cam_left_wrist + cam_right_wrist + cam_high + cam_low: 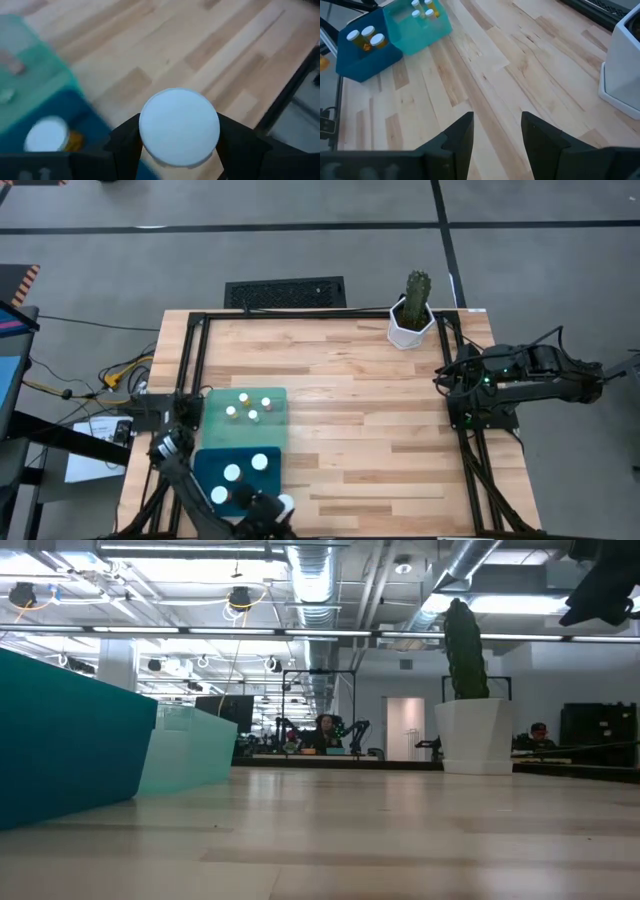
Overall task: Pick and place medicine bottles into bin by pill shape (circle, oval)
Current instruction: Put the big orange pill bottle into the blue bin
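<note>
While the left tool (pixel 178 145) grips it, the bottle (pixel 179 126) shows a round white cap.

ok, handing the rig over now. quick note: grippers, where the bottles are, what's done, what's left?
Left gripper: shut on a white-capped bottle, at the near table edge beside the dark teal bin.
Right gripper: open, empty, parked at the table's right side.
Done: three bottles in the dark teal bin, four in the light green bin.
Left: place the held bottle; no other loose bottles visible.
</note>
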